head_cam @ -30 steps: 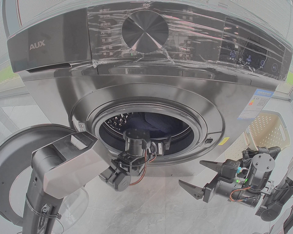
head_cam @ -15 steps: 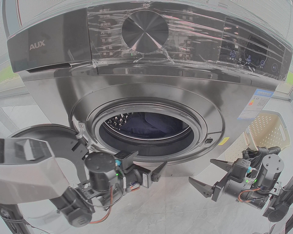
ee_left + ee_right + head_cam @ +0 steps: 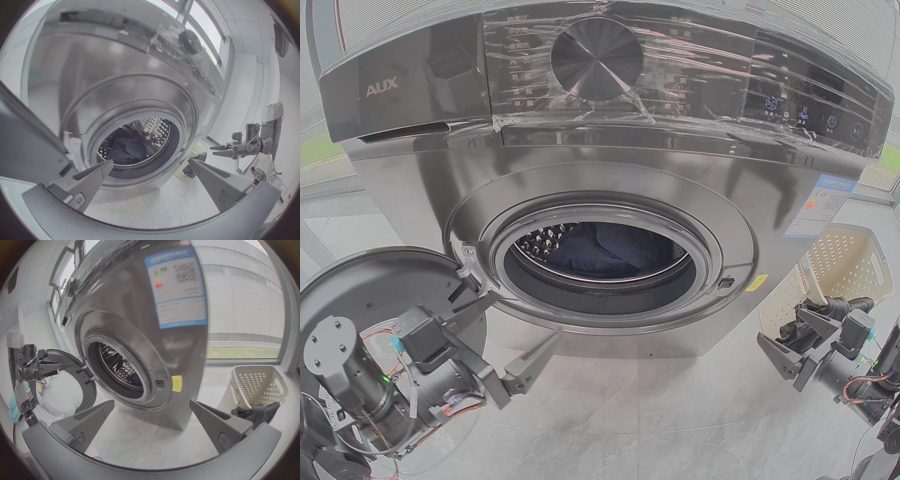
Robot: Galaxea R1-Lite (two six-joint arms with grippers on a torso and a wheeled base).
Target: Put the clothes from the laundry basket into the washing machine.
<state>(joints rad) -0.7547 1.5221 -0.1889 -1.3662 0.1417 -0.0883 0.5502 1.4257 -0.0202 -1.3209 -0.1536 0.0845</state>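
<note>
Tiled floor [image 3: 650, 406], dark garment [image 3: 256, 413] on basket [image 3: 259, 380] — near right end effector [image 3: 150, 404]

My right tool [image 3: 151, 405] is spread wide, pointed at the washing machine [image 3: 131, 302], whose door [image 3: 90, 390] stands open on the drum [image 3: 122, 368]. Off beside the machine I see the laundry basket [image 3: 262, 383] on the floor [image 3: 150, 440], a dark garment [image 3: 256, 413] draped over its near rim.
</note>
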